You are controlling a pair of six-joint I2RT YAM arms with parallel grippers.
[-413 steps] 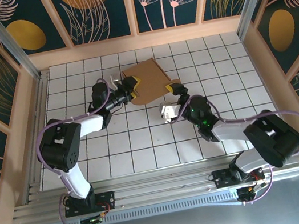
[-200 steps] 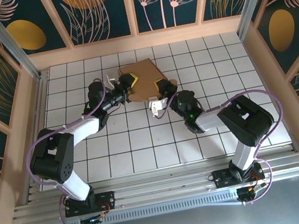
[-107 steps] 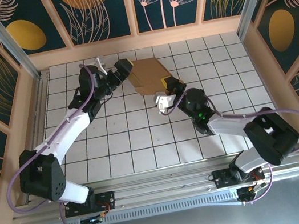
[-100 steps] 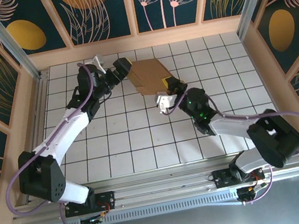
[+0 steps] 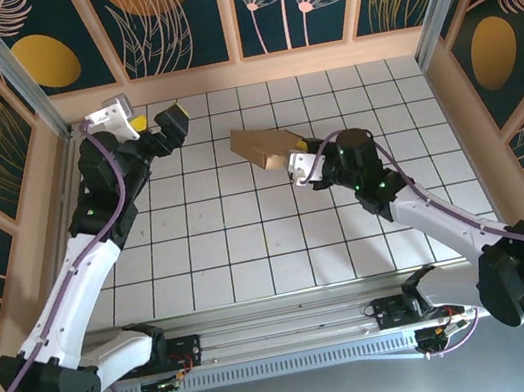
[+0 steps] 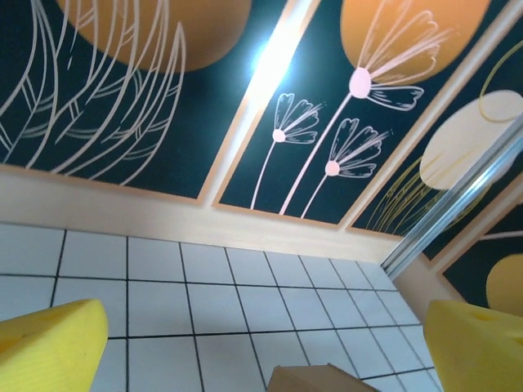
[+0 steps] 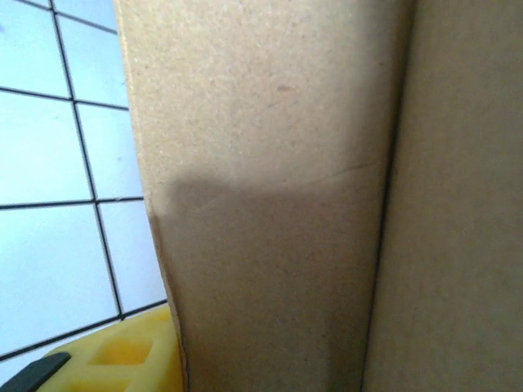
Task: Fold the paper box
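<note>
Worktop (image 5: 251, 249) is white tile with dark grout, boxed in by wood-framed walls (image 5: 182, 27) painted dark teal with orange discs and pale flowers. I see the paper box (image 5: 258, 144) over the far middle tiles, its right end clamped in my right tool (image 5: 298, 157). On that wrist camera the brown cardboard sits against a yellow pad (image 7: 122, 355). My left tool (image 5: 149, 119) hangs by the far-left corner, pads wide apart, well clear of the box.

We can read no text, label, brand or number. The paper box (image 5: 259, 144) at the right claw (image 5: 290, 157) is plain brown cardboard.
</note>
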